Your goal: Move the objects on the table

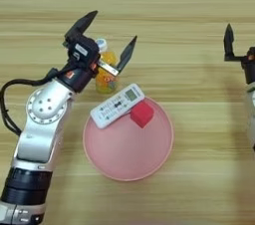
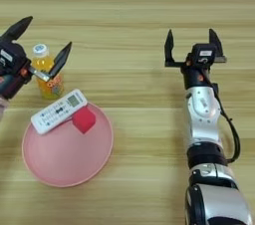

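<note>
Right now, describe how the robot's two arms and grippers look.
Both arms are silver-grey metal segments with black joints and loose black cables. The left gripper and right gripper each have two pointed black fingers; small orange-red marks show near each wrist.

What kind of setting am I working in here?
Probably a lab or test tabletop: a bare wooden table holding only a remote, a small bottle and a pink plate with a red cube.
</note>
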You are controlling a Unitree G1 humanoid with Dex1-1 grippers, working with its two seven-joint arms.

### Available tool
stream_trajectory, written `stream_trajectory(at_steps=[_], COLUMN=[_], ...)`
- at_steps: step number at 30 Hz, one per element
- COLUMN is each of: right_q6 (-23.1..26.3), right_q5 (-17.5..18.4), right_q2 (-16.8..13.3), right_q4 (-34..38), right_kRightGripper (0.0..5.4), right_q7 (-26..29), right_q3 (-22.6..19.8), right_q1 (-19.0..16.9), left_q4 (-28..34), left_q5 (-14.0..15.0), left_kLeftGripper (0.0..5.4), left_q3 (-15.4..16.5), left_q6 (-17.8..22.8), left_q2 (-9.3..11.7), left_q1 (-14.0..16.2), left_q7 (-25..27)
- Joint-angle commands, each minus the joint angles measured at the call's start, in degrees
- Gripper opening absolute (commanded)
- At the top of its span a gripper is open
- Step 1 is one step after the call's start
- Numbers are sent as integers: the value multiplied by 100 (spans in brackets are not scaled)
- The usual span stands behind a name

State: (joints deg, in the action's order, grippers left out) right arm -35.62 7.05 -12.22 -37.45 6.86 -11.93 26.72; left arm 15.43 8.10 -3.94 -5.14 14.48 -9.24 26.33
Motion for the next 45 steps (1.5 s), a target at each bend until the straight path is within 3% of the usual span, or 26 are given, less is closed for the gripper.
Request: stream_trajectory(at_steps=[1,6,14,18,25,33,45], right_q6=[33,43,92,162,195,193,291], right_q5=[62,94,39,-5,-108,-201,-335], right_q2=[-76,-82,-43,-12,55,205,363], right_q4=[107,441,1503,1783,1813,1850,2164], right_kRightGripper=[540,540,540,540,540,540,540], right_q7=[52,92,173,162,141,60,-71], right_q3=[-49,-10,117,189,300,387,489], right_q1=[68,10,-424,-652,-866,-1021,-1298], left_q4=[269,317,63,-36,-382,-778,-698], left_q5=[348,546,427,457,217,49,-168], left_kLeftGripper=[538,538,538,538,538,538,538], left_q3=[-116,-221,-230,-219,-332,-396,-551], left_q6=[184,263,180,182,395,730,847], left_q2=[108,259,273,305,625,879,1177], left_q1=[181,366,477,692,1102,1247,1488], left_q7=[303,672,674,698,866,955,1217])
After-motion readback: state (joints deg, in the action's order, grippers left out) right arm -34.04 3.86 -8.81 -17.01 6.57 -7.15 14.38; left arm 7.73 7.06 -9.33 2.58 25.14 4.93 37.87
